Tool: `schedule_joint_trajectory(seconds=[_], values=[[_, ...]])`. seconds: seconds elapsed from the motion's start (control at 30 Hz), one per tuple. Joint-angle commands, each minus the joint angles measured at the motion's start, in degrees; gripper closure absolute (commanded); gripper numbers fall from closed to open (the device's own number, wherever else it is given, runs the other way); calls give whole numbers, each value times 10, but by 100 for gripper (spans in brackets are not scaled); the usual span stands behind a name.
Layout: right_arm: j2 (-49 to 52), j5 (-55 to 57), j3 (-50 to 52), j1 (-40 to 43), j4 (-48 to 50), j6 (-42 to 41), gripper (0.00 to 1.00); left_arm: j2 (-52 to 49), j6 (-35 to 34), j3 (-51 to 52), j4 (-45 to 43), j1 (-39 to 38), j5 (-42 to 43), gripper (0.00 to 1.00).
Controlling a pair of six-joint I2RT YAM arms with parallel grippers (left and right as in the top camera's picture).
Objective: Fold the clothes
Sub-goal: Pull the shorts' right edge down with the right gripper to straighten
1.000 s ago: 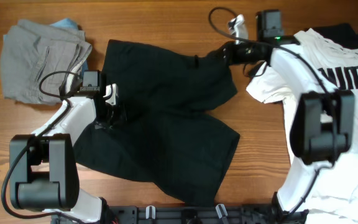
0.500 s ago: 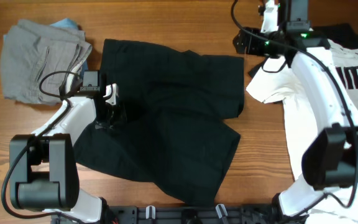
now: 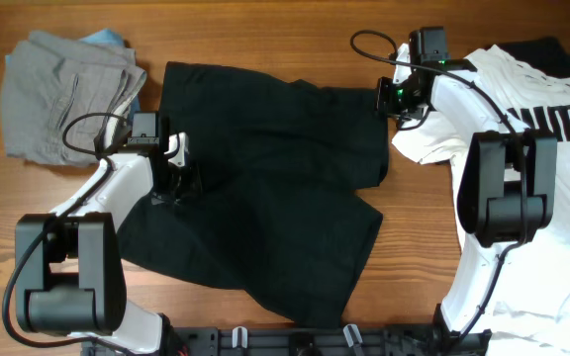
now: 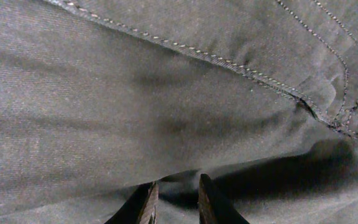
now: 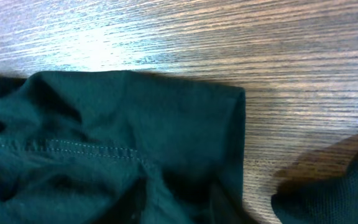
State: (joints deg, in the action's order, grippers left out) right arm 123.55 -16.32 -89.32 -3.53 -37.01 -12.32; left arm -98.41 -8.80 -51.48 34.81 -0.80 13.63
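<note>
The black shorts (image 3: 265, 188) lie spread out flat in the middle of the wooden table. My left gripper (image 3: 178, 180) rests on their left part. In the left wrist view it (image 4: 178, 182) stands nearly closed, with the tips apart over the black fabric (image 4: 166, 112). My right gripper (image 3: 384, 99) sits at the shorts' upper right corner (image 5: 229, 106). There its dark fingers (image 5: 222, 199) flank a bunched fold of fabric just inside the hem, with bare wood beyond.
Folded grey shorts (image 3: 62, 94) lie at the back left on something blue (image 3: 107, 38). A white lettered T-shirt (image 3: 522, 247) covers the right side, with a dark garment (image 3: 547, 54) beneath its top. A black rack (image 3: 305, 341) runs along the front edge.
The right gripper let go of the bunched upper right corner, lifted away while the shorts settled flat, then came back down onto that corner and is closing. The left arm has not moved.
</note>
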Motion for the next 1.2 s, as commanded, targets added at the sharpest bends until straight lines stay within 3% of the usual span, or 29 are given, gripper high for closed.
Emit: schedule_joint_trajectory(seconds=[0.0,0.03,0.13,0.2,0.23,0.27,0.33,0.37,0.53,0.57,0.7,0.77,0.8,0.83,0.87,0.97,1.17], values=[[8,-17,1,2,1,3,89,-17,9,9,1,3,-32,78],[8,-20,1,2,3,3,96,-17,9,9,1,3,-32,78],[8,-20,1,2,11,3,95,-17,9,9,1,3,-32,77],[8,-19,1,2,10,3,67,-17,9,9,1,3,-32,77],[8,-17,5,2,10,3,65,-17,9,9,0,3,-32,77],[8,-17,11,2,11,3,66,-17,9,9,1,3,-32,78],[8,-25,25,2,26,3,90,-17,9,9,0,3,-32,78],[8,-36,26,2,33,3,96,-17,9,9,0,3,-32,78],[-9,-171,-7,32,130,-7,96,-17,9,9,0,3,-32,77],[-11,-197,-13,49,174,-52,96,-17,9,9,1,3,-32,77],[-11,-210,-13,78,252,-104,96,-17,9,9,0,3,-32,76],[-11,-207,-13,83,283,-103,94,-17,9,9,-2,3,-32,71],[-11,-197,-13,83,291,-102,73,-17,9,9,-3,3,-32,67],[-11,-178,-13,83,296,-101,30,-17,9,9,-4,3,-32,54],[-11,-170,-13,83,294,-99,24,-17,9,9,-4,3,-32,50],[-15,-172,-13,85,268,-55,27,-17,9,9,-4,3,-32,34],[-111,-176,-13,90,-1,-27,33,-16,9,8,-1,3,-32,30]])
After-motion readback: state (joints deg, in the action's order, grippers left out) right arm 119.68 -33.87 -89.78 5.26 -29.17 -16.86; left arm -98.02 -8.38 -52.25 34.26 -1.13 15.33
